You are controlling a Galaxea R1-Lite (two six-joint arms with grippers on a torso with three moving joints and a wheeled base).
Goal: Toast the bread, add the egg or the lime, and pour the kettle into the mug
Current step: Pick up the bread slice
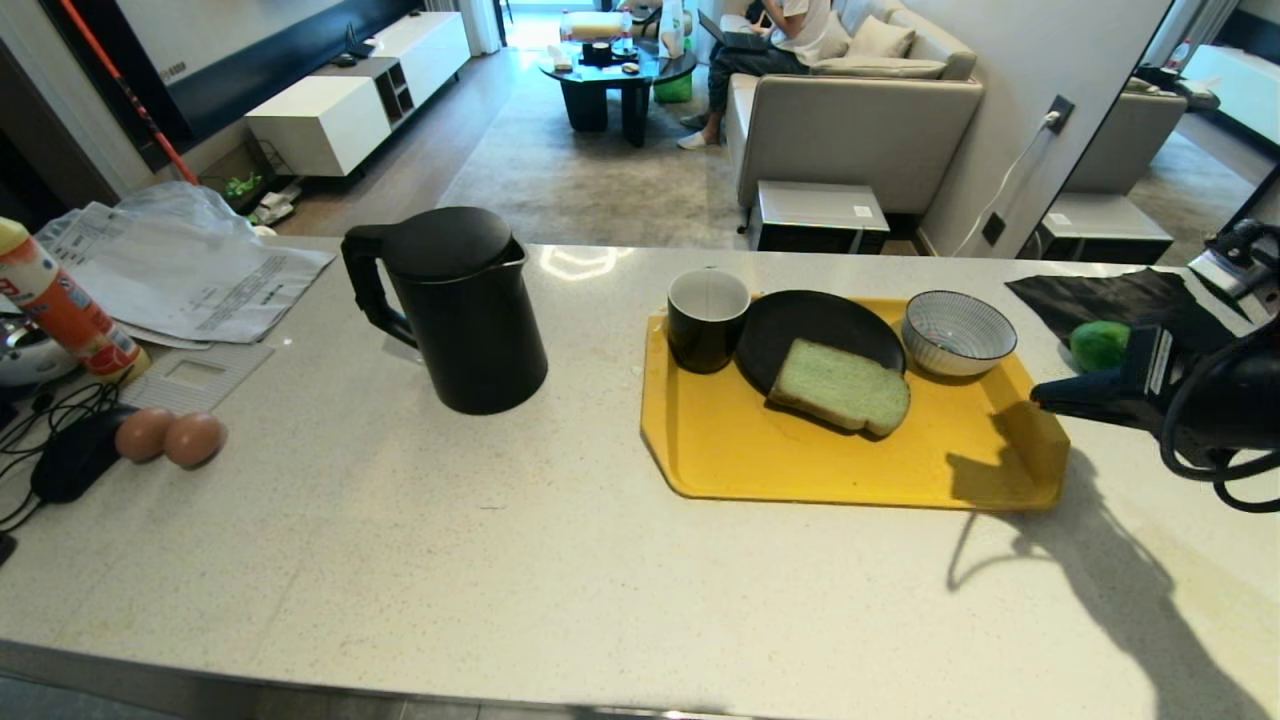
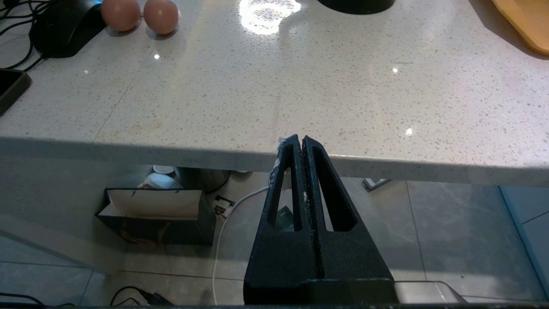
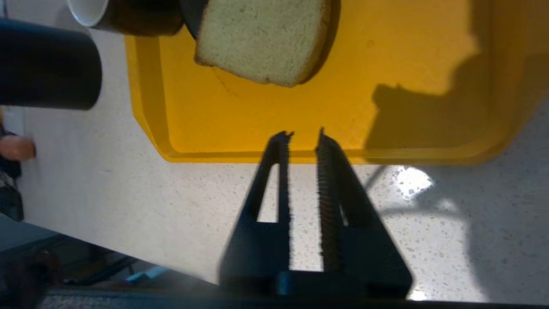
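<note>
The left gripper [image 2: 302,139] is parked below the front edge of the counter [image 2: 274,98], with its two fingers pressed together and nothing between them. Far from it, at the left end of the counter, two brown eggs [image 1: 170,437] lie side by side, touching each other, just beside a black mouse [image 1: 75,455]. Beyond them stands an orange spray can [image 1: 60,305], and papers [image 1: 190,270] lie behind it.

More to the middle, the black kettle [image 1: 455,310] stands upright with its lid on and its handle turned to the left.

Then comes the yellow tray [image 1: 800,460]. On it, from left to right, are the black mug [image 1: 707,320], a black plate [image 1: 815,325] with the green bread [image 1: 842,385] lying on its near edge and partly over the rim, and a striped bowl [image 1: 957,332].

The right gripper [image 3: 305,135] hovers at the right end of the tray, above the near rim. Its fingers are a little apart and hold nothing. The bread is in front of it, not touched. The lime [image 1: 1098,345] lies on the counter just behind the right arm, next to a black cloth [image 1: 1110,298].
</note>
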